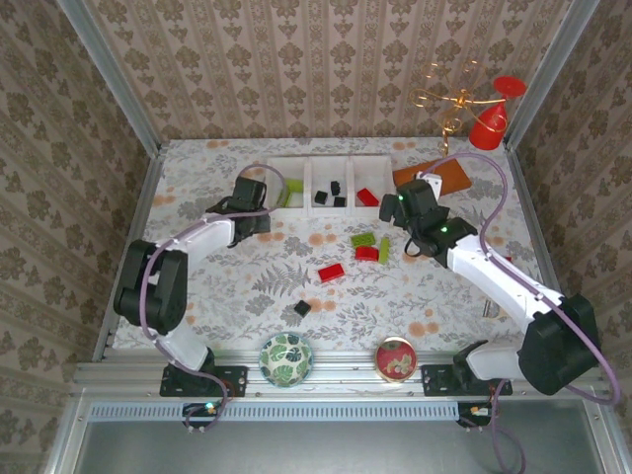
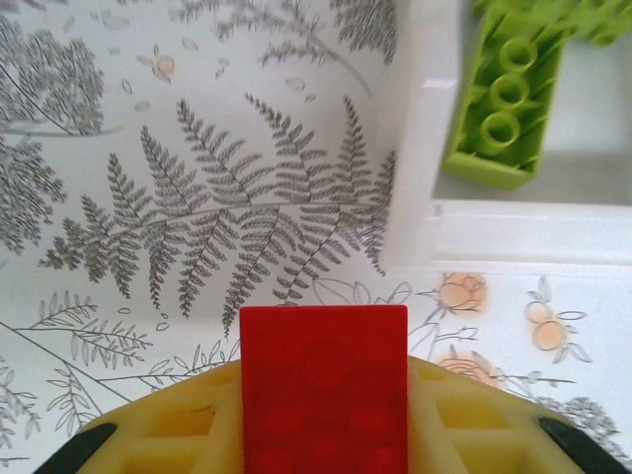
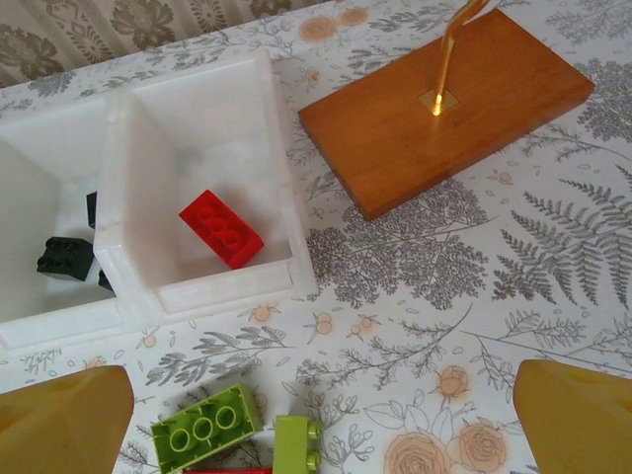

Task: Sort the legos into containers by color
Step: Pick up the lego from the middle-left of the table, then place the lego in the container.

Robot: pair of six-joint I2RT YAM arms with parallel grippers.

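Inside middle compartment [image 1: 327, 170] — three black legos [image 1: 321, 197]

The jaws of the left gripper [image 2: 324, 430] are closed on a red brick [image 2: 324, 380]; those of the right gripper [image 3: 318, 420] are spread wide.

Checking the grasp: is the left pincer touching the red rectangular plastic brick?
Touching. Left wrist view: the left pincer is shut on the red rectangular plastic brick, yellow fingers pressed against both its sides.
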